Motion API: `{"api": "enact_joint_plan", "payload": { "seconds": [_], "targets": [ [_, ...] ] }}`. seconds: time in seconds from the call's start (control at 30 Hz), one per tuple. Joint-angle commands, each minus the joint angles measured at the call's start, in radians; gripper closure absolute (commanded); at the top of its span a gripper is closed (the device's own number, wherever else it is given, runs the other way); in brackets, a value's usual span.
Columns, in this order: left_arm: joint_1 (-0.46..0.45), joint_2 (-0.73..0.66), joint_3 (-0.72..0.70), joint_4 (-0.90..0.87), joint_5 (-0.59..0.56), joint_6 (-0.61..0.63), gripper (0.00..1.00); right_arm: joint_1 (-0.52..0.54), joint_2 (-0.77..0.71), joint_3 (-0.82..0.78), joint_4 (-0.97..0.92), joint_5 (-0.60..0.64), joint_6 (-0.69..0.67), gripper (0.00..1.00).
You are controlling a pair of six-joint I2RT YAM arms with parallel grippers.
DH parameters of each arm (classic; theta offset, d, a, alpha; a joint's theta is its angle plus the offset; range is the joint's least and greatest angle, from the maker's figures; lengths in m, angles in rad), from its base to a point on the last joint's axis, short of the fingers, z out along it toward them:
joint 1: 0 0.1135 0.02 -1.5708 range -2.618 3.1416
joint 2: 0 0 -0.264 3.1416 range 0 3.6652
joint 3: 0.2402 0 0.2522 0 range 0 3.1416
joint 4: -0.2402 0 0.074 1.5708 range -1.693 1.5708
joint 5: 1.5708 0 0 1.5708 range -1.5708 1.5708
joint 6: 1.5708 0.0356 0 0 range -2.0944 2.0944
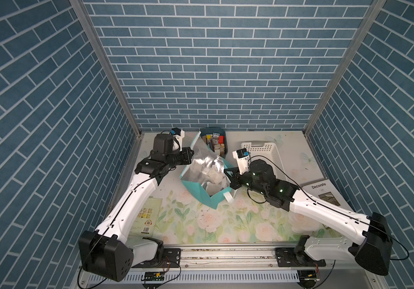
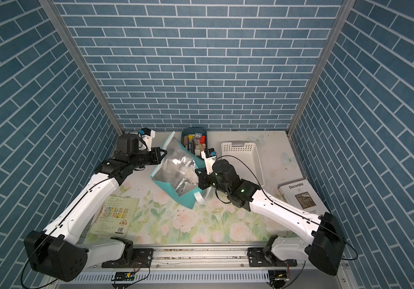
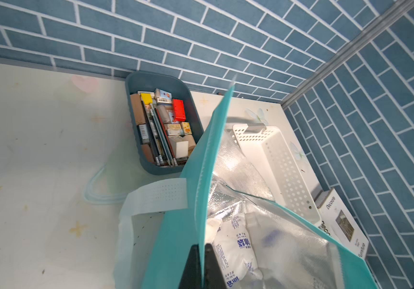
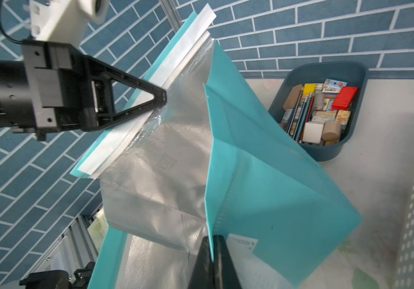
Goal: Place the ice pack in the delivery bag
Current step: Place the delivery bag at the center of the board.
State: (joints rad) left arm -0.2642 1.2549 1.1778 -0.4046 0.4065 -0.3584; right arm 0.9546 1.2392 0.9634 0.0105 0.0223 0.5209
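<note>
Right gripper (image 4: 212, 244): jaws pressed together, pinching the teal rim of the bag (image 1: 197, 194) on the right arm's side

Bag: mid-table, slung between the two arms, mouth held wide, silver lining exposed; it leans and does not stand square

Ice pack (image 3: 235, 252): white with blue print, lying inside the bag on the foil. A second pale pack seems to lie beside it, though glare makes the count unsure

Left gripper (image 1: 190, 153): jaws clamped on the opposite rim, further back

Bin (image 4: 325, 72): dark blue, full of small boxes, just beside the bag's far wall

Basket (image 2: 240, 152): white, perforated, beyond the right arm

Handling note: placement looks done, so the step in hand is judged to be steadying the bag. Keep both pinches firm and move the arms together. Do not stretch the mouth wider, since the thin wall may slip out or the bag tip toward the bin. Let go only once the base sits flat, one side at a time
</note>
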Motion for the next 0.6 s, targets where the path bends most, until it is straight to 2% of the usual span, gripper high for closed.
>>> {"api": "enact_joint_plan", "payload": {
  "seconds": [0.0,0.1,0.17,0.2,0.23,0.4,0.57],
  "targets": [
    [0.001,-0.003,-0.017,0.052,0.099,0.031,1.0,0.003,-0.021,0.016,0.078,0.1,0.021,0.98],
    [-0.009,0.022,-0.005,0.026,0.097,0.047,1.0,0.0,-0.014,0.047,0.031,0.188,-0.096,0.72],
    [-0.009,0.029,-0.003,0.023,0.096,0.052,1.0,-0.005,-0.01,0.073,0.015,0.207,-0.196,0.49],
    [-0.01,0.03,-0.003,0.024,0.098,0.053,1.0,-0.006,-0.005,0.09,0.004,0.212,-0.246,0.34],
    [-0.009,0.03,-0.002,0.023,0.097,0.053,1.0,-0.007,0.005,0.117,-0.011,0.218,-0.295,0.25],
    [-0.01,0.025,-0.006,0.023,0.094,0.057,1.0,-0.016,0.079,0.265,-0.099,0.195,-0.585,0.06],
    [-0.01,0.026,-0.006,0.015,0.078,0.058,1.0,-0.056,0.235,0.44,-0.224,0.093,-0.837,0.01]
  ]
}}
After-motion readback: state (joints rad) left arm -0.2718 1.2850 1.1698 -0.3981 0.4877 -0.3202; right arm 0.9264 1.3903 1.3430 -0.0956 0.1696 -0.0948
